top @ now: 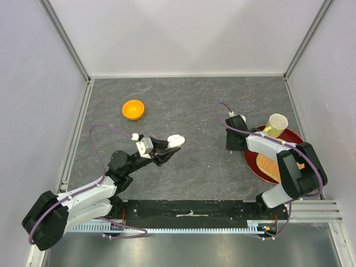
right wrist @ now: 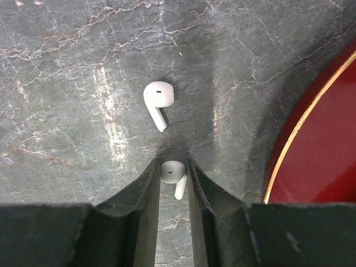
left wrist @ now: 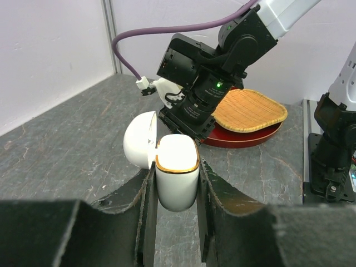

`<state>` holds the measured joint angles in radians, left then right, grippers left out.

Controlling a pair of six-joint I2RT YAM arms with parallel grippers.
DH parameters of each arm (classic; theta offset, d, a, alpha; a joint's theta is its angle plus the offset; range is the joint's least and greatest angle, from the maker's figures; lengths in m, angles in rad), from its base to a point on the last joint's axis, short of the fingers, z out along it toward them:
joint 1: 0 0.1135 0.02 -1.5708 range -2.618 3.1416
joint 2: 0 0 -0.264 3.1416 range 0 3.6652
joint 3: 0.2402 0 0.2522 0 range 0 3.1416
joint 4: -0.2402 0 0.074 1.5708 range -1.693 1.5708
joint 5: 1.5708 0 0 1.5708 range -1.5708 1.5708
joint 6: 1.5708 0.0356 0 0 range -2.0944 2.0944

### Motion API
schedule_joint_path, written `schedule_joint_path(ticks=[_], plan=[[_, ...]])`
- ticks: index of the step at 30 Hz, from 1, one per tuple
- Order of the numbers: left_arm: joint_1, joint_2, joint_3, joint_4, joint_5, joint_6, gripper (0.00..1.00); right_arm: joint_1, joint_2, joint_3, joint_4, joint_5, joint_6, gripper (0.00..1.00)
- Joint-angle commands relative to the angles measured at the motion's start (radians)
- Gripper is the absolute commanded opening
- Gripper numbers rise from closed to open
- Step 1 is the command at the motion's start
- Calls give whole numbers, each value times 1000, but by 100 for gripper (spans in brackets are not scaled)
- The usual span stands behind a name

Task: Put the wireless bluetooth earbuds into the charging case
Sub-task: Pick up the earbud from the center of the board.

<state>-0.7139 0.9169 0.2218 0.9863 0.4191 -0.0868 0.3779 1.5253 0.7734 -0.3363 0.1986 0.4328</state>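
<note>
While left hand (top: 171, 144) grips open case (left wrist: 177, 183) | right hand (right wrist: 173, 163) straddles white earbud (right wrist: 172, 172), grip unclear

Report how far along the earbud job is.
Done: the left gripper holds the charging case upright, its lid open. In hand: the fingers of the right gripper straddle one earbud on the table; a firm grip isn't clear yet. Left: that earbud and the second earbud, lying just ahead, must both go into the case.
</note>
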Motion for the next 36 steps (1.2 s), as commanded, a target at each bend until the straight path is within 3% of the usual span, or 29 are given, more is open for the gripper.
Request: schedule_joint_path(ticks=[1, 7, 12, 27, 36], plan=[[-1, -15, 4, 17, -20, 41, 2, -5, 1, -25, 13, -11, 34, 31], [-1, -16, 5, 14, -20, 42, 2, -5, -5, -20, 6, -5, 29, 40], [-1, -19, 7, 5, -22, 47, 2, -5, -5, -10, -1, -4, 12, 40], [-1, -27, 7, -8, -22, 47, 2, -5, -1, -10, -10, 2, -12, 33], [-1, -26, 7, -11, -22, 45, 2, -5, -7, -14, -9, -2, -5, 21]])
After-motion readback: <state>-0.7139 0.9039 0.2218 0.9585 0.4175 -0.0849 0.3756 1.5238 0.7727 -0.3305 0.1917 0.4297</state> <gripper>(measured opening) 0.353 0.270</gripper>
